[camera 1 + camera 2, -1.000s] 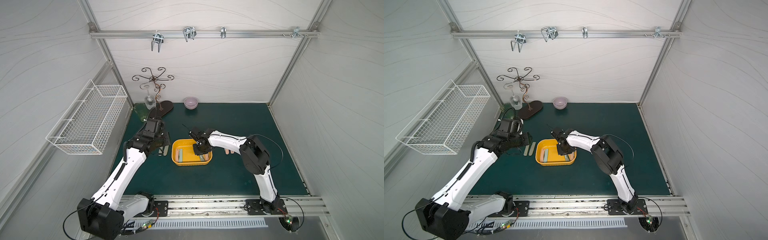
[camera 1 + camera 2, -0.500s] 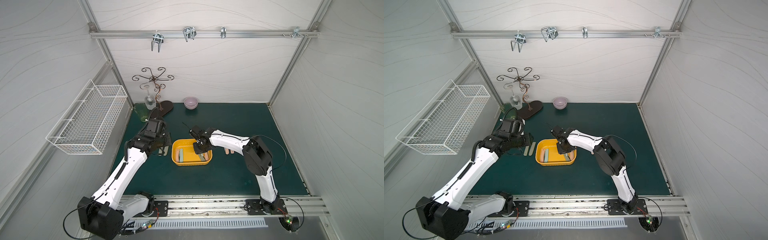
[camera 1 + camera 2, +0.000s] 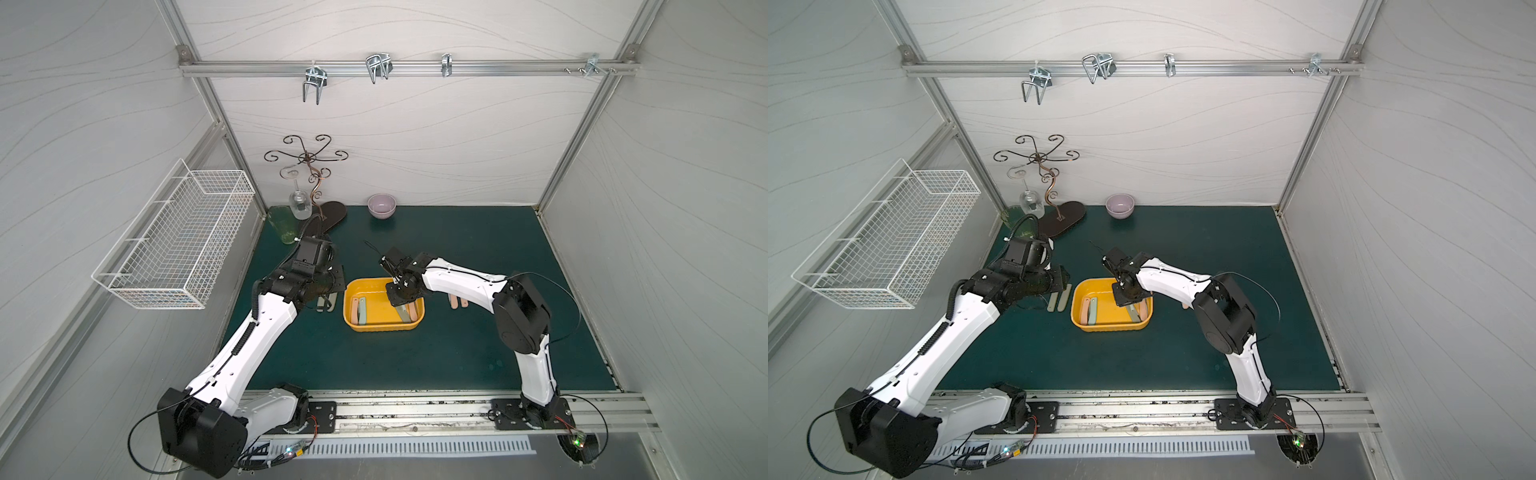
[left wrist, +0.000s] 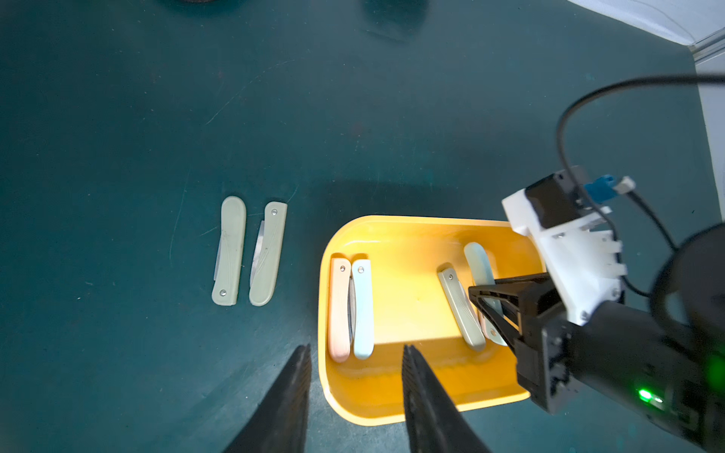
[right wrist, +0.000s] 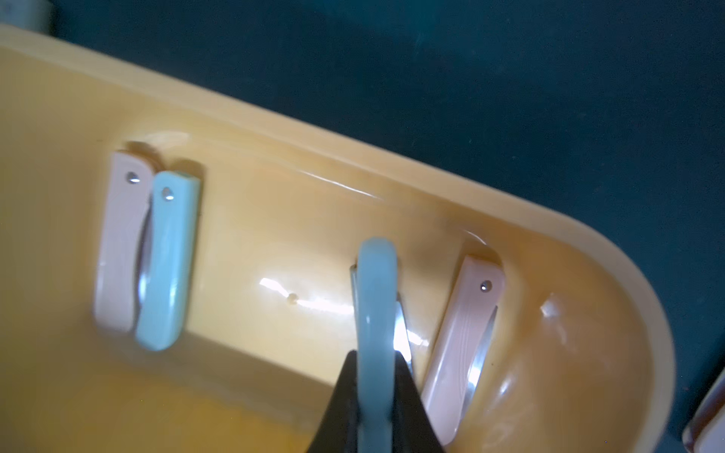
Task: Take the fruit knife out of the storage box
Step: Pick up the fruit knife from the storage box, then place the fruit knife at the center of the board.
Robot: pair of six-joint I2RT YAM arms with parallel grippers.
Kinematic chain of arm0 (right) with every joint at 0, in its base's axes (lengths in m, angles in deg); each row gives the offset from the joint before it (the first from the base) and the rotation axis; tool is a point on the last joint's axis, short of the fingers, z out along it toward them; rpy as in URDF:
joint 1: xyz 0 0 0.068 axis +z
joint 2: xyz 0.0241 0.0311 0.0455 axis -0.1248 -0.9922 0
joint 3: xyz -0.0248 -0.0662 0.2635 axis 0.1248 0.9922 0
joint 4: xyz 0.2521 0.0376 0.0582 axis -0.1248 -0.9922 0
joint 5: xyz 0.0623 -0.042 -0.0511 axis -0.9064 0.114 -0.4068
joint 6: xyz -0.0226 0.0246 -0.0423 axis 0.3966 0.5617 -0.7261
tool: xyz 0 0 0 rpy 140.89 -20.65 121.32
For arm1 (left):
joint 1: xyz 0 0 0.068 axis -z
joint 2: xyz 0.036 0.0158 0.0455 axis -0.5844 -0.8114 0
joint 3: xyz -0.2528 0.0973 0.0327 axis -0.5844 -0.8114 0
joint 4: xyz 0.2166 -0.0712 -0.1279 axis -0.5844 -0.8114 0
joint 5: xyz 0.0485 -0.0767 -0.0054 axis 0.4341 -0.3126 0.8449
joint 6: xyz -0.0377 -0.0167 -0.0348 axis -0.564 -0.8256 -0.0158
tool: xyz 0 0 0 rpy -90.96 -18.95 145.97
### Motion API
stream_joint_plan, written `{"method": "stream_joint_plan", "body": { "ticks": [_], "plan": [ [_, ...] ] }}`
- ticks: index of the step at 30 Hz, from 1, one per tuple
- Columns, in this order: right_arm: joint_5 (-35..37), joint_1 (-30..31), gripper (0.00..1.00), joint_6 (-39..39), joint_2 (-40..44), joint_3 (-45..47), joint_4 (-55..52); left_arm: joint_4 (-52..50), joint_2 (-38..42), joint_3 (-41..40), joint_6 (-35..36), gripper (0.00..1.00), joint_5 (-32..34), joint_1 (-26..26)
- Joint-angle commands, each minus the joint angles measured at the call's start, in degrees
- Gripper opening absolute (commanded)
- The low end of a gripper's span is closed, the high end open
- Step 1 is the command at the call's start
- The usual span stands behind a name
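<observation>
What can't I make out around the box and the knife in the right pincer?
- Knife in the right pincer: its lower end, right wrist view, covered by the pincer and cut off by the frame edge.
- The grip, both top views: hidden under the right wrist, above the box.
- Pink pieces beside the right arm, top view: mostly behind it.
- Whether the knife is clear of the box floor: no view settles it.
</observation>
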Motion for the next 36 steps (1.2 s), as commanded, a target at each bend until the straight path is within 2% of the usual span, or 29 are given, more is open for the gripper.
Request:
{"method": "stream_joint_plan", "body": {
  "ticks": [1, 11, 20, 26, 36],
  "plan": [
    [-3.2, -1.0, 0.00, -2.1, 4.5, 0.0, -1.4, 2.0, -0.6, 3.1, -0.5, 0.41, 1.0, 0.4],
    [-14.9, -6.7, 0.00, -4.1, 11.4, 3.4, -2.3, 1.5, -2.5, 4.9, -0.2, 0.40, 3.7, 3.2],
    [-16.3, -17.8, 0.00, -7.4, 19.5, 12.3, -4.1, 1.1, -3.6, 5.7, -0.5, 0.40, 7.8, 7.0],
    [-16.1, -25.2, 0.00, -9.2, 22.0, 17.5, -3.1, 0.5, -5.6, 6.3, -0.2, 0.39, 8.6, 8.9],
    [-14.3, -31.7, 0.00, -9.6, 22.4, 22.3, -0.2, -0.3, -7.6, 7.7, 0.3, 0.39, 8.3, 9.9]
  ]
}}
